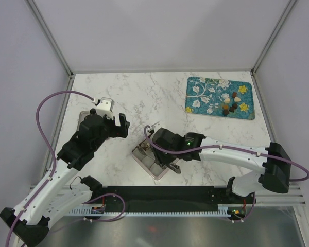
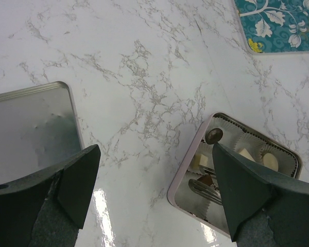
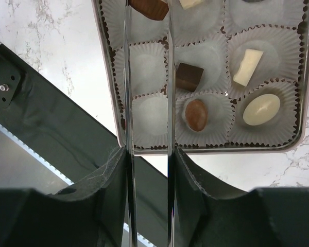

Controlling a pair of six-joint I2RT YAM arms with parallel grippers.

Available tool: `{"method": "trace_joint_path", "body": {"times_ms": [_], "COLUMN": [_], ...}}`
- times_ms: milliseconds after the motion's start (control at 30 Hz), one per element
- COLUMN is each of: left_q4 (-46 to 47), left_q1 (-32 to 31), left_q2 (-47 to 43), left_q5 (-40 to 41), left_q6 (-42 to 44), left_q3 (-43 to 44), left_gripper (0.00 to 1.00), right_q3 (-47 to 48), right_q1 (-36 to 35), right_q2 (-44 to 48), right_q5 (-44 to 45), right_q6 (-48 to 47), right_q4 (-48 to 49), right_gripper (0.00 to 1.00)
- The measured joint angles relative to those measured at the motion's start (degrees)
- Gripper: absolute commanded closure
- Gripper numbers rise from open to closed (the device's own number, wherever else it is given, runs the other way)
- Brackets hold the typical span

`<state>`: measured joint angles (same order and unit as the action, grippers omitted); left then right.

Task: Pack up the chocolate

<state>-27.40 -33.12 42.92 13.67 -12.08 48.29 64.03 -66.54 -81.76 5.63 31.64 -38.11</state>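
My right gripper point(image 3: 148, 154) holds a pair of metal tongs point(image 3: 170, 77). The tong blades reach over an open tin point(image 3: 211, 150) lined with paper cups. A brown chocolate point(image 3: 149, 7) lies loose between the spread tong tips, in a cup at the tin's far side. In other cups lie a dark square chocolate point(image 3: 188, 76), a brown oval point(image 3: 196, 114), a white oval point(image 3: 261, 109) and a white bar point(image 3: 248, 67). More chocolate point(image 1: 232, 103) rests on the teal mat point(image 1: 206, 90). My left gripper point(image 2: 154, 154) hangs open over bare marble, left of the tin point(image 2: 188, 164).
The tin's lid point(image 2: 26, 128) lies flat at the left, under my left arm. The teal flowered mat is at the back right. White walls close in the table on three sides, and a black rail point(image 1: 159, 198) runs along the near edge.
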Motion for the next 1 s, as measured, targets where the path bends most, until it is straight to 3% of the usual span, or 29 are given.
{"method": "trace_joint_path", "body": {"times_ms": [400,767,867,1000], "left_q4": [0.00,0.00,0.02,0.02], "left_q1": [0.00,0.00,0.00,0.00], "left_q2": [0.04,0.04,0.04,0.04], "left_q5": [-0.04,-0.04,-0.09,-0.22], "left_q6": [0.00,0.00,0.00,0.00], "left_q3": [0.00,0.00,0.00,0.00], "left_gripper": [0.03,0.03,0.03,0.03], "right_q3": [3.76,8.13,9.31,9.31], "right_q1": [-0.07,0.24,3.58,17.03], "right_q2": [-0.39,0.46,1.60,4.90], "right_q5": [0.35,4.85,6.84,8.85], "right_q6": [0.11,0.11,-0.31,-2.49], "right_q4": [-0.52,-6.47,-8.48,-10.10], "right_gripper": [0.47,0.51,0.52,0.53]}}
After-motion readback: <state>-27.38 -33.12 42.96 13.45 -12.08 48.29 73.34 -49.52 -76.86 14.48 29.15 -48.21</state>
